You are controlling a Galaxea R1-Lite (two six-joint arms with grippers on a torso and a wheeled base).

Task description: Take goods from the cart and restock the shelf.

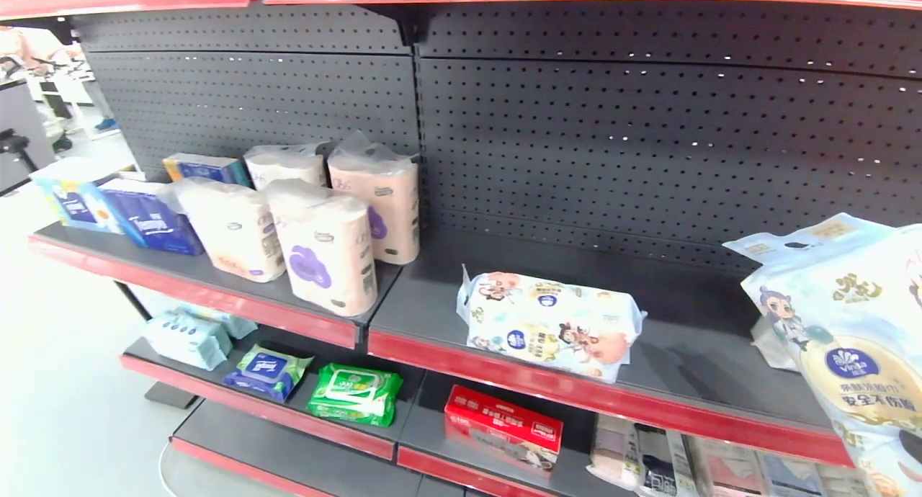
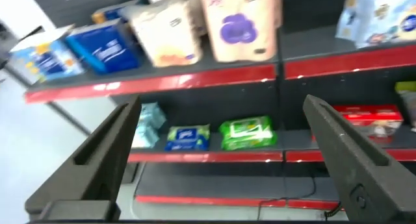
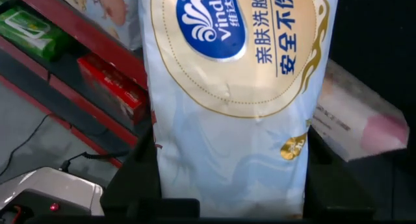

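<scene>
Head view, landmark: the cartoon pack (image 1: 551, 324) lies flat on the middle shelf board (image 1: 691, 353), near its red front edge. I'll place everything else off that.
Head view, the goods: your big tissue bag (image 1: 857, 338) is up in the air, well off to the robot's right of the cartoon pack and about level with the board. It isn't set down yet.
Head view, free spot: there's bare board between the cartoon pack and the tissue bag. The paper roll packs (image 1: 324, 245) stand well to the left of the cartoon pack.
Left wrist view, left gripper (image 2: 221, 106): fingers spread wide with nothing between them. It faces the tiers below and left of the cartoon pack (image 2: 383, 16), roughly toward the green wipes (image 2: 247, 133).
Right wrist view, right gripper (image 3: 231, 178): clamped on the lower part of the tissue bag (image 3: 234, 87), one finger on each side. The red box (image 3: 110, 87) sits on the tier under the cartoon pack.
Step, my read: the pick from the cart looks done, and you're in the carry-to-shelf part.
Next move, my read: bring the bag in over the bare board just right of the cartoon pack and lower it until the bottom rests. Only then let the fingers go. It's tall and soft, so I'd guess it could flop forward off the edge if you set it too near the front.
</scene>
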